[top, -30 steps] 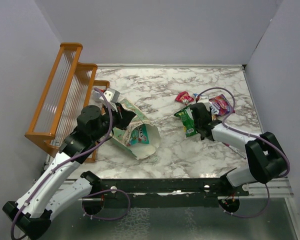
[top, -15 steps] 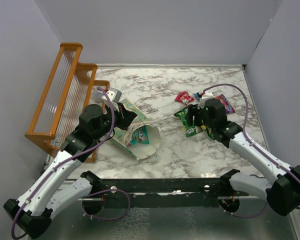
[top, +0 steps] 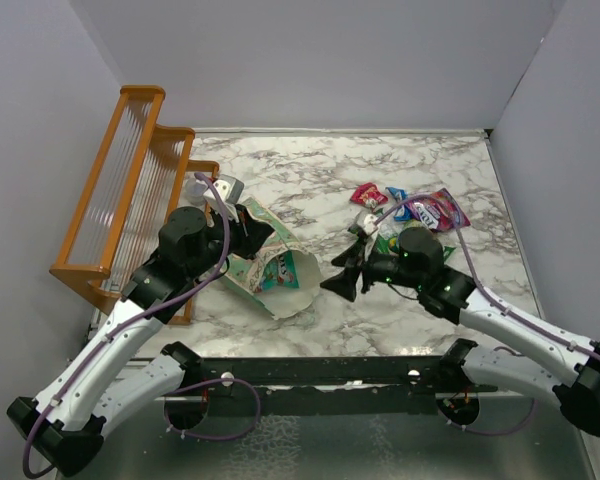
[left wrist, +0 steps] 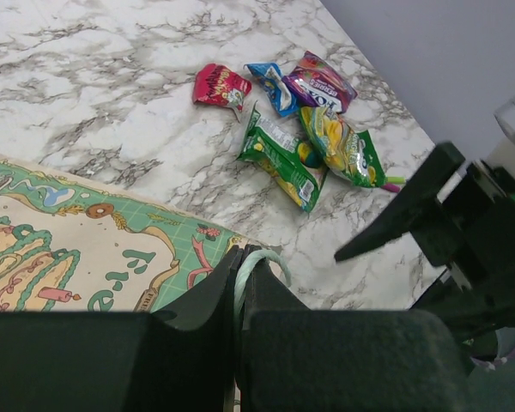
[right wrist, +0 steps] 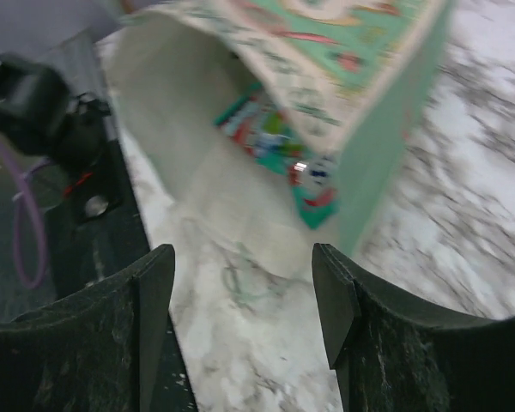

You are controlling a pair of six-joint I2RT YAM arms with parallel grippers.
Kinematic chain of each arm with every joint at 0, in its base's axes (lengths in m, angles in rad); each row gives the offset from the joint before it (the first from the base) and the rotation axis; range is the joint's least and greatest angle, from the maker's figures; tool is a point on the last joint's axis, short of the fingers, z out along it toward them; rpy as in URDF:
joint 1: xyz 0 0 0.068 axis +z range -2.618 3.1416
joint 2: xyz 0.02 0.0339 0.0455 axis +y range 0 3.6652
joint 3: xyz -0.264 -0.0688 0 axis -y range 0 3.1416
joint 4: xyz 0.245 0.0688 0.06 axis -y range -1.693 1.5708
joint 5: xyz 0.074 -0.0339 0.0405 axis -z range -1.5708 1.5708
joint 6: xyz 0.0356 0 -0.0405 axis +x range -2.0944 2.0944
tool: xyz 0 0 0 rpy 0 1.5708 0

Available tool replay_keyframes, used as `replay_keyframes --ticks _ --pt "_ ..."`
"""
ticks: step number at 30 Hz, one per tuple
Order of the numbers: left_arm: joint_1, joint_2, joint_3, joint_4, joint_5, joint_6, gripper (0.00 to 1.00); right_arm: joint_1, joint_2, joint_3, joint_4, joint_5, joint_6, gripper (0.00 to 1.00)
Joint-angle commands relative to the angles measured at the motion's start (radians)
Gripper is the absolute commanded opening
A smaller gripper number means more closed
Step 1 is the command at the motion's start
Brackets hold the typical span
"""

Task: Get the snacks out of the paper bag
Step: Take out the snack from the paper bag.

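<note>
Right tool (top: 342, 272) has swung off the snack pile (top: 438, 210) over to the bag (top: 270, 262) mouth, fingers spread and nothing in them. Left tool (top: 248, 232) is clenched on the bag's thin loop handle (left wrist: 251, 270). Bag lies on its side, left on the marble counter (top: 310, 165), with packets (right wrist: 270, 129) left inside. Risk: the paper is thin and the lip crumpled — a finger could snag or tear it. Glossy foil packets will likely slip.

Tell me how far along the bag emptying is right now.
Done: several snack packets lie on the marble table. In hand: the left fingers grip the paper bag, lying on its side; the right fingers, open and empty, face its mouth. Left: at least one teal packet inside.
</note>
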Motion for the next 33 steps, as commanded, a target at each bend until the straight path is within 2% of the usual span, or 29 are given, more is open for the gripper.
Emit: replay_keyframes --ticks 1,3,9,11,17,33 --pt "0.003 -0.006 0.041 -0.006 -0.023 0.009 0.00 0.215 0.057 -0.007 0.192 -0.033 -0.076 0.65" --pt "0.003 -0.005 0.047 -0.009 -0.022 0.012 0.00 0.276 0.103 0.011 0.218 0.014 -0.108 0.65" --pt "0.003 -0.009 0.063 -0.029 -0.034 0.027 0.00 0.385 0.315 0.091 0.245 0.302 -0.283 0.65" --pt "0.003 -0.012 0.067 -0.030 -0.034 0.027 0.00 0.404 0.361 0.062 0.332 0.315 -0.418 0.65" --pt "0.003 -0.030 0.058 -0.021 -0.035 0.018 0.00 0.410 0.489 -0.013 0.568 0.324 -0.681 0.65" --pt "0.003 -0.029 0.045 -0.014 -0.013 0.016 0.00 0.410 0.808 0.110 0.662 0.417 -0.866 0.60"
